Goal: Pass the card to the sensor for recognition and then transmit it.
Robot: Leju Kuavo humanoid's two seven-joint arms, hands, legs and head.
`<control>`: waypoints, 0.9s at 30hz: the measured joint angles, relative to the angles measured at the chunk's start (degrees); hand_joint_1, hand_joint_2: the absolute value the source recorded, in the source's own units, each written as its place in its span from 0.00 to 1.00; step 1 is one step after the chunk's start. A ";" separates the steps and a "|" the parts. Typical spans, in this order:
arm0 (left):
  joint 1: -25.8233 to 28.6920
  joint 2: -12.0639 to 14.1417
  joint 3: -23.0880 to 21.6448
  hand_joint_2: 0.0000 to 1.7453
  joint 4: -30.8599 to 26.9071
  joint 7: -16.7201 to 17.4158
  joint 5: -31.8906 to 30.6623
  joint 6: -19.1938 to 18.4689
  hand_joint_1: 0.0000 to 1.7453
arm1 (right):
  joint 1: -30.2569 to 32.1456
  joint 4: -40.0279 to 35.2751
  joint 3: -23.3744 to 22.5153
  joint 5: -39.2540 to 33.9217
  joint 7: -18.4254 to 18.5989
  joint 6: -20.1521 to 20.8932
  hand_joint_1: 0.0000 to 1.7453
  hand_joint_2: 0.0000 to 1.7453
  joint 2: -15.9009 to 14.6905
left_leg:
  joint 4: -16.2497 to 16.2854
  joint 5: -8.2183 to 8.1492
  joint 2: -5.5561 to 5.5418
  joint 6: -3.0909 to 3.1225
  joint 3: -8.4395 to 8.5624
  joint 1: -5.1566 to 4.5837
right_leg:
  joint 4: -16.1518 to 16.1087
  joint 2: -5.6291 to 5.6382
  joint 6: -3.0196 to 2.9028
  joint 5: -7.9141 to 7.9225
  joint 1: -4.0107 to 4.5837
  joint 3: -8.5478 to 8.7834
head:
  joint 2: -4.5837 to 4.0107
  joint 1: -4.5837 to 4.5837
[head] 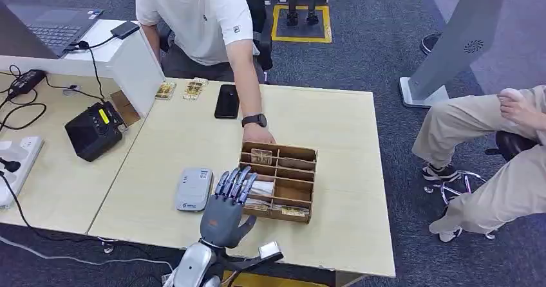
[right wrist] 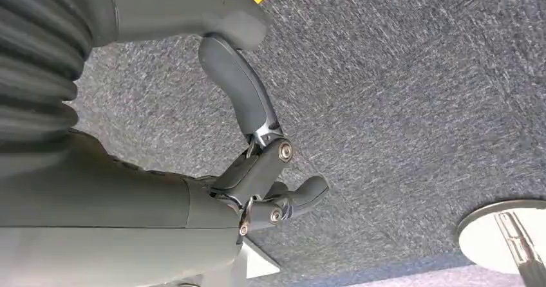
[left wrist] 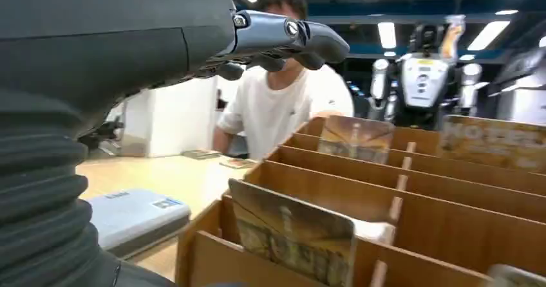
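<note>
A wooden divided box sits on the table with cards standing in its slots. My left hand hovers over the box's near-left compartments, fingers stretched flat and apart, holding nothing. In the left wrist view those fingers reach above a printed card upright in the nearest slot; another card stands farther back. The grey-white card sensor lies flat just left of the box. My right hand hangs over carpet, fingers loosely bent, holding nothing.
A person in a white shirt rests a hand on the box's far-left corner. A black phone and two small card packs lie at the far edge. A black device sits left. Another person sits at right.
</note>
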 joint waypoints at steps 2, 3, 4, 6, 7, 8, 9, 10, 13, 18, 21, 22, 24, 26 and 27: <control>0.02 -0.07 0.00 1.00 0.26 -1.17 0.28 0.00 0.00 | 0.00 0.00 0.00 0.00 -0.09 0.00 0.00 1.00 0.00 | 0.00 0.00 0.00 0.00 0.00 0.00 | 0.00 0.00 0.00 0.00 0.00 0.00 | 0.00 -0.02; 0.01 -0.07 0.00 1.00 0.42 -1.68 0.33 0.00 0.00 | 0.00 0.00 0.00 0.00 -0.18 0.00 0.00 1.00 0.00 | 0.00 0.00 0.00 0.00 0.00 0.00 | 0.00 0.00 0.00 0.00 0.00 0.00 | 0.00 0.00; 0.02 -0.09 0.00 1.00 0.55 -2.01 0.33 0.00 0.00 | 0.00 0.00 0.00 0.00 -0.28 0.00 0.00 1.00 0.00 | 0.00 0.00 0.00 0.00 0.00 0.00 | 0.00 0.00 0.00 0.00 0.00 0.00 | 0.00 -0.02; 0.02 -0.35 0.00 1.00 0.83 -2.40 0.30 0.00 0.00 | 0.00 0.00 0.00 0.02 -0.48 0.00 0.00 1.00 0.00 | 0.00 0.00 0.00 0.00 0.00 0.00 | 0.00 -0.01 0.00 0.00 0.00 0.00 | 0.00 -0.02; 0.02 -0.46 0.00 1.00 0.94 -2.42 0.30 0.00 0.00 | 0.00 0.00 0.00 0.04 -0.52 0.00 0.00 1.00 0.00 | 0.00 0.00 0.00 0.00 0.00 0.00 | 0.00 -0.01 0.00 0.00 0.00 0.00 | 0.00 0.00; 0.02 -0.52 0.00 1.00 1.09 -2.44 0.28 0.00 0.00 | 0.00 0.00 0.00 0.04 -0.55 0.00 0.00 1.00 0.00 | 0.00 0.00 0.00 0.00 0.00 0.00 | 0.00 -0.01 0.00 0.00 0.00 0.00 | 0.00 0.00; 0.02 -0.61 0.00 1.00 1.22 -2.44 0.24 0.00 0.00 | 0.00 0.00 0.00 0.07 -0.57 0.00 0.00 1.00 0.00 | 0.00 0.00 0.00 0.00 0.00 0.00 | 0.00 0.00 0.00 0.00 0.00 0.00 | 0.00 0.00; 0.00 -0.61 0.00 1.00 1.35 -2.44 0.24 0.00 0.03 | 0.00 0.00 0.00 0.09 -0.57 0.00 0.00 1.00 0.00 | 0.00 0.00 0.00 0.00 0.00 0.00 | 0.00 0.00 0.00 0.00 0.00 0.00 | 0.00 0.00; -0.03 -0.68 0.00 1.00 1.81 -2.27 -0.02 0.00 0.15 | -0.01 0.00 0.00 0.15 -0.59 0.00 0.00 1.00 0.00 | 0.00 0.00 0.00 0.00 0.00 0.00 | 0.00 -0.01 0.00 0.00 0.00 0.00 | 0.00 0.00; -0.13 -0.92 0.00 1.00 2.71 -0.02 -1.77 0.00 0.33 | -0.02 0.13 0.00 1.09 -0.70 0.00 0.00 1.00 0.00 | 0.00 0.00 0.00 0.00 0.00 0.00 | 0.00 0.00 0.00 0.00 0.00 0.00 | 0.00 0.00; -0.19 -0.94 0.00 1.00 3.21 2.32 -2.67 0.00 0.35 | -0.03 0.15 0.00 1.11 -0.79 0.00 0.00 1.00 0.00 | 0.00 0.00 0.00 0.00 0.00 0.00 | 0.00 0.00 0.00 0.00 0.00 -0.01 | 0.00 0.00; -0.24 -0.94 0.00 1.00 3.50 3.22 -2.71 0.00 0.34 | -0.03 0.15 0.00 1.16 -0.79 0.00 0.00 1.00 0.00 | 0.00 0.00 0.00 0.00 0.01 0.00 | 0.00 0.00 0.00 0.00 0.00 -0.01 | 0.00 0.00; -0.33 -0.92 -0.09 1.00 4.13 4.57 -2.82 0.00 0.32 | -0.04 0.24 0.00 1.16 -0.81 0.00 0.00 1.00 0.00 | 0.00 0.00 0.01 0.00 0.01 0.00 | 0.00 0.00 0.00 0.00 0.00 -0.01 | 0.00 0.00; -0.55 -0.85 -0.59 1.00 4.83 5.97 -2.95 0.00 0.27 | -0.05 0.42 0.00 1.18 -0.76 0.00 0.00 1.00 0.00 | 0.00 0.00 0.00 0.00 0.01 0.00 | 0.00 0.00 0.00 0.00 0.00 -0.01 | 0.00 -0.02; -0.67 -0.83 -0.94 1.00 5.26 6.58 -2.99 0.00 0.24 | -0.07 0.48 0.00 1.20 -0.74 0.00 0.00 1.00 -0.02 | 0.00 0.00 0.00 0.00 0.01 0.00 | 0.00 0.00 0.00 0.00 0.00 -0.01 | 0.00 0.00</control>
